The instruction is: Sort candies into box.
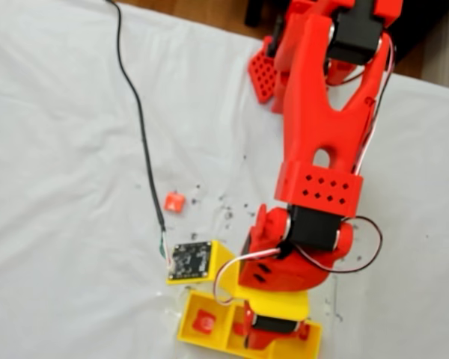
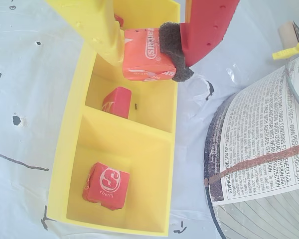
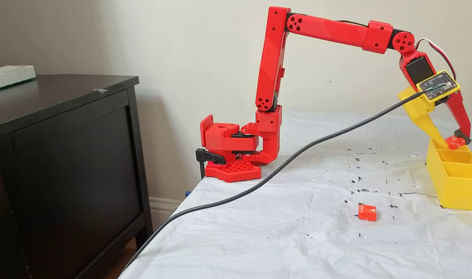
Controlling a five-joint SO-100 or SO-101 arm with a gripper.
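In the wrist view I see an orange candy (image 2: 148, 56) pinched between my jaws (image 2: 142, 50), the yellow finger (image 2: 97, 27) on one face and the red finger's dark foam pad (image 2: 173, 47) on the other, held just over the yellow box (image 2: 70, 149) at about 12 o'clock in the frame. Below it, the middle compartment holds a red candy (image 2: 116, 101) leaning on edge, and the compartment toward 6 o'clock holds another candy (image 2: 106, 185) lying flat (white "S" facing up).

In the side fixed view the box (image 3: 454, 182) sits at 3 o'clock on the counter (image 3: 297, 240), with the held candy (image 3: 454, 143) just above its rim. One loose candy (image 3: 367, 212) lies on the counter well apart from the box, toward 4 o'clock from the arm's base (image 3: 232, 155). A black cable (image 3: 259, 184) trails across the counter.

Beside the box in the wrist view, a round printed container (image 2: 264, 164) fills the 4 o'clock corner.
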